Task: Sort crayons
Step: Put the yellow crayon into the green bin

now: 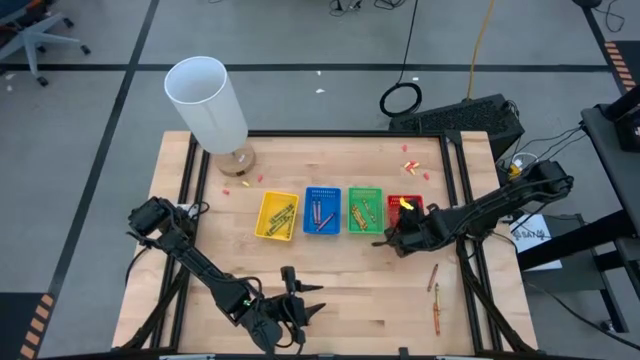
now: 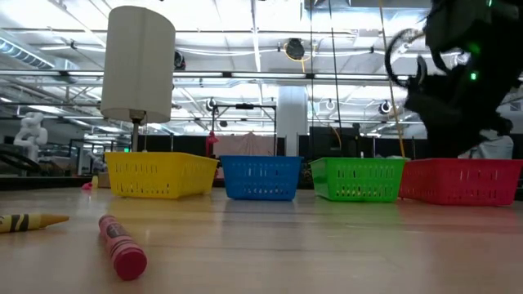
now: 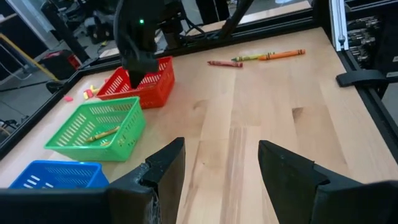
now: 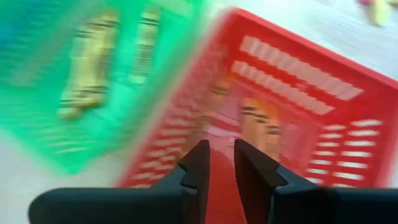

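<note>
— While the right gripper (image 4: 217, 163) was held over the red plastic mesh tray (image 1: 404, 213), which step was judged in hand?

— A drop into that tray; its fingers were seen narrowly parted, nothing visibly gripped. Next, the loose wax crayons (image 1: 435, 298) near the right edge would need fetching.

— And the left gripper (image 3: 219, 167)?

— It was parked at the near edge, fingers spread empty. The tall white cylinder lamp (image 1: 208, 103) at far left was well clear; nothing was seen blocking.
</note>
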You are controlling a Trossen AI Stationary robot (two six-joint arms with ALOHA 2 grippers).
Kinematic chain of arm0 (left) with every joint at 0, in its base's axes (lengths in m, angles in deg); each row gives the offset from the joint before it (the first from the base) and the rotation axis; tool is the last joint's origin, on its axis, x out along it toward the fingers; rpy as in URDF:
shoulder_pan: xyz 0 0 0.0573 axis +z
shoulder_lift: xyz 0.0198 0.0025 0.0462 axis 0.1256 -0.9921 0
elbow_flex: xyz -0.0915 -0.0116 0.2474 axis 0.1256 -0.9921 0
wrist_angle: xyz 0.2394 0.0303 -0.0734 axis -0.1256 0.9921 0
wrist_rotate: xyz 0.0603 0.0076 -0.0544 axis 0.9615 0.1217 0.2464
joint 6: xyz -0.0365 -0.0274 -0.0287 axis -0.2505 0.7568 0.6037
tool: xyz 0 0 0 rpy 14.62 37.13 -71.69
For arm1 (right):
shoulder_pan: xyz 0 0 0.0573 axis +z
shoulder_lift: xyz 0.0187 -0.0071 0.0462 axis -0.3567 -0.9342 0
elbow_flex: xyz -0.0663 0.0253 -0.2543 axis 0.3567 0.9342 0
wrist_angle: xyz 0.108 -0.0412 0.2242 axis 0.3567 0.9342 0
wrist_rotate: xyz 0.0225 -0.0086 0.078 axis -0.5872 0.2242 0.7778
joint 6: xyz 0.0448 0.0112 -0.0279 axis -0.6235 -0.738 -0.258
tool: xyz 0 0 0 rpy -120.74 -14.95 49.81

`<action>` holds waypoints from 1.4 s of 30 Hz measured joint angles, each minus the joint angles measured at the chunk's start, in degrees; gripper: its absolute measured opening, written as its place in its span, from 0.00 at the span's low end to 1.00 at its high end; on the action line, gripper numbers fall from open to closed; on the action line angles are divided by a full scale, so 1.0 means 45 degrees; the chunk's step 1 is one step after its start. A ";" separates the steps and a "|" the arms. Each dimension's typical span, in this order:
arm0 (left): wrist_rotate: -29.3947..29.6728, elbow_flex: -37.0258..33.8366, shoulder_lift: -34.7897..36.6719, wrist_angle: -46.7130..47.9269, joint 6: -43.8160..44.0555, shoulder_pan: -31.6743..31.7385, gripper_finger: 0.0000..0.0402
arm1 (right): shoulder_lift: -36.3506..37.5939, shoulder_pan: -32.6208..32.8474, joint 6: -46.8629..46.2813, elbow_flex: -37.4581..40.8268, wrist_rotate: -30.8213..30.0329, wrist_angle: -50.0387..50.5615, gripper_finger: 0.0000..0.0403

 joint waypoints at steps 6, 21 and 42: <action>0.0000 0.0001 -0.0005 0.0643 0.0016 0.0000 0.50 | 0.0000 0.1222 0.0987 -0.1770 -0.0039 -0.0032 0.15; -0.1003 0.0006 -0.0010 0.2541 0.1028 -0.0073 0.50 | -0.1892 0.4432 0.7960 -0.2582 -0.2641 -0.6876 0.15; -0.1632 0.0016 0.0340 1.4259 1.2356 -0.2045 0.50 | -0.4104 0.4411 1.0745 -0.2568 -0.2680 -1.0214 0.15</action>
